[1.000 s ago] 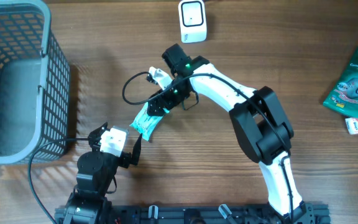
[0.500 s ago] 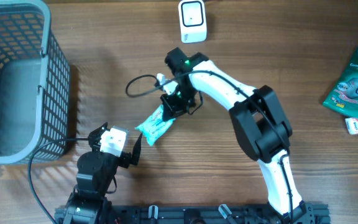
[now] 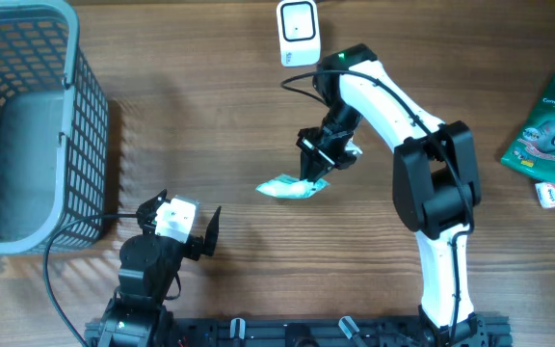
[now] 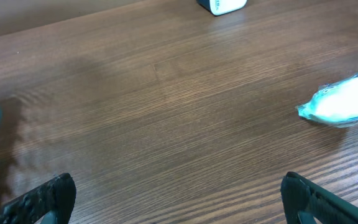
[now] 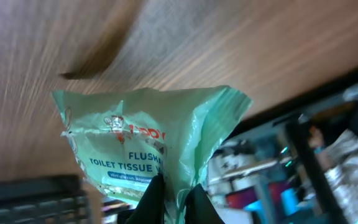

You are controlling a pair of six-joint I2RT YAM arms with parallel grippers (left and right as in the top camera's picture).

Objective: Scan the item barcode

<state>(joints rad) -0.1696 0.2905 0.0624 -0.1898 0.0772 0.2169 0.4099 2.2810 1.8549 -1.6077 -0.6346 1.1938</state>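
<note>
So the right gripper (image 3: pixel 316 162) has clamped shut on the edge of the mint-green flushable toilet tissue pack (image 3: pixel 291 188). A second ago it sat over the pack further left, close to the left arm, with the jaws standing wider. Now the pack has swung right and hangs off the fingers roughly below the white barcode scanner (image 3: pixel 299 32), still well short of it. From the right wrist cam the printed face shows with the fingertips pinching the bottom seam, though I can't spot a barcode on that side, so it may be on the back. The left wrist view makes it look like the pack is just off the wooden table (image 3: pixel 200 106) – hard to be sure. The left gripper (image 3: pixel 181 220) sits wide open and idle, holding nothing. I'd say the pick is done – what's left is carrying the pack up to the scanner and turning the code towards it.
</note>
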